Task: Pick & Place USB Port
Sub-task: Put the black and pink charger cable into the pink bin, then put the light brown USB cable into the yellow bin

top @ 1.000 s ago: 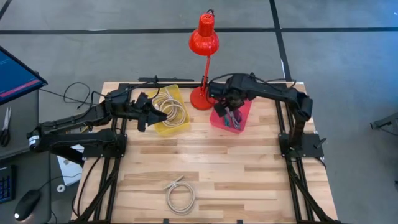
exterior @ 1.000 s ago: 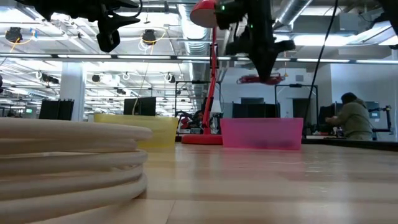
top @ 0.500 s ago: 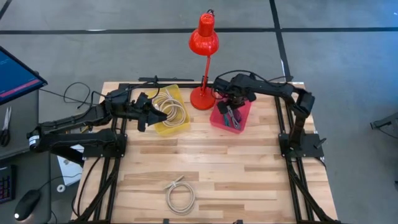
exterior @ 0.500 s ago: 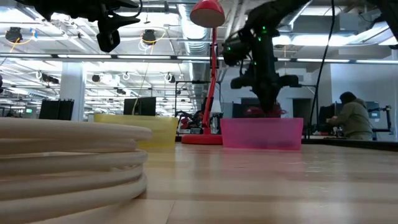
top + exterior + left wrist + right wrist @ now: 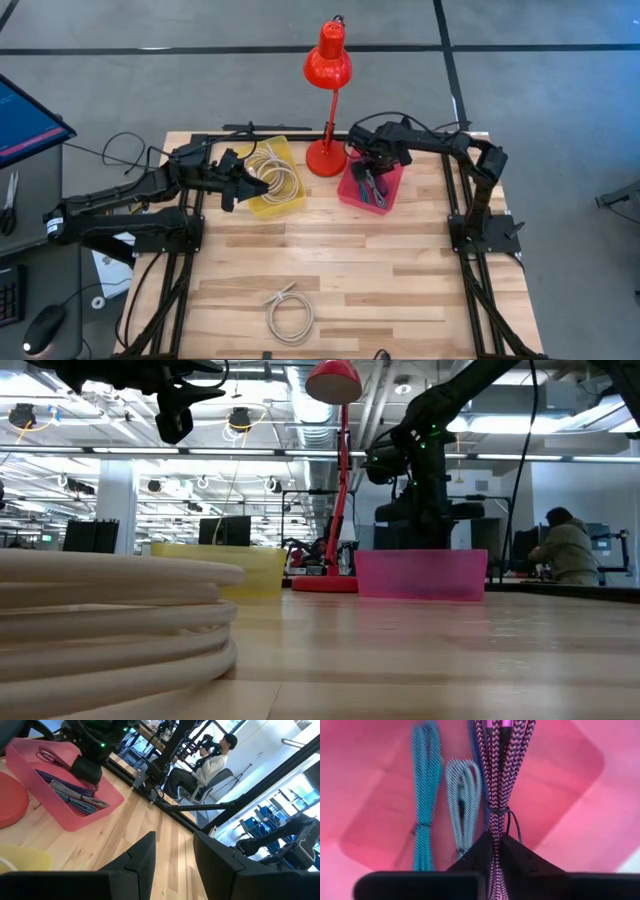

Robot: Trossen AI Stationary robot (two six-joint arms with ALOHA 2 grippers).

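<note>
Right gripper (image 5: 495, 851) down inside the pink bin (image 5: 392, 185) near the table's (image 5: 400, 290) far edge, right of the red lamp (image 5: 327, 62); fingers pinched together on a bundled pink braided cable (image 5: 501, 775), which runs between the fingertips; a teal cable (image 5: 425, 785) and a pale blue-grey cable (image 5: 462, 795) lie beside it on the bin floor. Left gripper (image 5: 232, 180) hangs over the yellow bin's (image 5: 290, 201) left edge, fingers (image 5: 145, 860) apart, nothing between them; white cables coiled in that bin. Another white coil (image 5: 290, 316) lies near the table's near edge.
</note>
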